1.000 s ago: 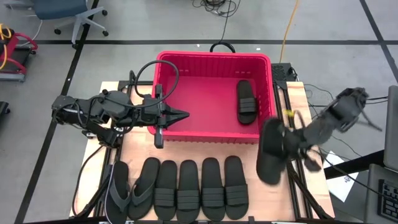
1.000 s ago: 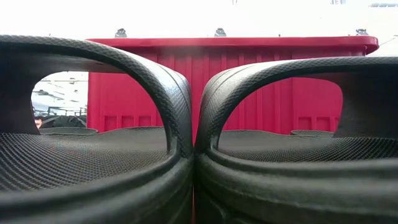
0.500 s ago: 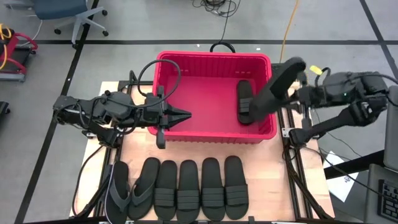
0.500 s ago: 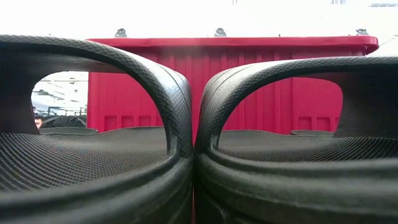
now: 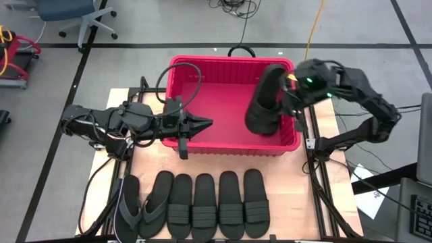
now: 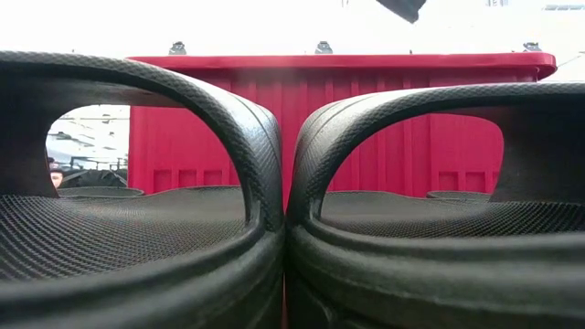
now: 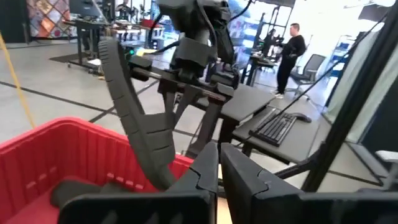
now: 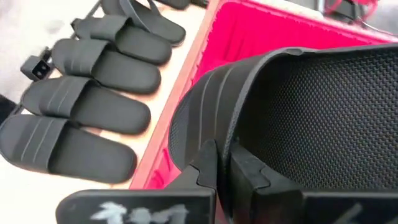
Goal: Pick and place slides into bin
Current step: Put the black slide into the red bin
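Six black slides lie in a row on the wooden worktop (image 5: 155,158) in the high view, toes away from the red bin (image 5: 233,64): four band-strap slides (image 5: 219,204) on the right and two flatter thong flip-flops (image 5: 142,206) on the left. The bin stands behind them at the middle of the worktop. The right claw (image 5: 291,94) is at the bin's right wall, pinched shut on the held slide (image 5: 263,101), which hangs tilted inside the bin over its right part. The left claw (image 5: 202,123) points over the bin's left front part, its fingers together and holding nothing. From the low view, two band-strap slides fill the foreground side by side and touching, the near left slide (image 6: 137,210) and the near right slide (image 6: 439,210), with the bin's slotted red wall (image 6: 366,128) upright behind them; a dark tip (image 6: 402,7) shows at the upper edge above the bin. Through the left wrist view, the left claw's fingers (image 7: 205,177) are pressed together, and beyond them the held slide (image 7: 140,127) hangs steeply over the bin's red wall (image 7: 81,149), with a person (image 7: 289,53) standing far off in the room. Through the right wrist view, the right claw's fingers (image 8: 245,171) clamp the held slide's edge (image 8: 298,99), with the bin's rim (image 8: 186,99) and the row of slides (image 8: 87,106) on the worktop beyond.
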